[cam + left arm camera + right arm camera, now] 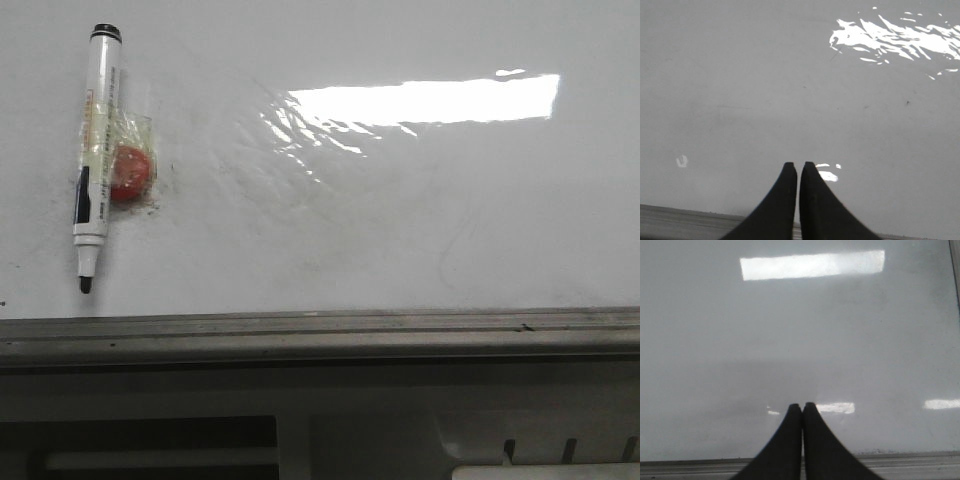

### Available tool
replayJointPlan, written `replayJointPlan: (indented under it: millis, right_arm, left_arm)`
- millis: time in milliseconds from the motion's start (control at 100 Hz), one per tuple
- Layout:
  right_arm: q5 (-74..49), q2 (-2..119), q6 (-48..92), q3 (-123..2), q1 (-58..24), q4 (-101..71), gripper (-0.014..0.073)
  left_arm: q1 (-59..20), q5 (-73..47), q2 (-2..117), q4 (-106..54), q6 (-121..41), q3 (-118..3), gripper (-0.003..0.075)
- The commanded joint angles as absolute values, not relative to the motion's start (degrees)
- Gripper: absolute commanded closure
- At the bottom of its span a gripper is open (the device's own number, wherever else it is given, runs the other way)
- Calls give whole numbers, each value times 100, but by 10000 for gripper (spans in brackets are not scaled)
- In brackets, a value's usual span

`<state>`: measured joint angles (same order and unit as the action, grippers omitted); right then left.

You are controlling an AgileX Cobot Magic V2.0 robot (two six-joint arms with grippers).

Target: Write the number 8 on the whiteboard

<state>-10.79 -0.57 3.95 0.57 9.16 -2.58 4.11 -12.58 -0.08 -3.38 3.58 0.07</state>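
The whiteboard (420, 220) fills the front view, glossy white with faint grey smudges and a wrinkled shiny patch (300, 130). No number 8 shows on it. A white marker pen (96, 150) with a black cap end and bare black tip lies at the board's left, resting against a small red round object (130, 172). Neither gripper appears in the front view. In the left wrist view my left gripper (798, 165) is shut, empty, over bare whiteboard (765, 90). My right gripper (802, 405) is shut and empty over the whiteboard (805, 340).
A grey metal edge rail (320, 335) runs along the board's near side. Below it lies a grey panel with slots (500, 440). A bright lamp reflection (430, 100) sits on the board's upper right.
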Motion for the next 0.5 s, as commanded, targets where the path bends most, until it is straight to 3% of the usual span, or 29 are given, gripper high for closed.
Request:
replayJointPlan:
  millis: [0,490]
  right_arm:
    - [-638,-187,463,130,947,-177,657]
    - [-484,-177,463,130,947,-187,657]
  left_arm:
    - [430,-709,-179,-337,387,192,741]
    - [418,-640,-179,-513,387,192,741]
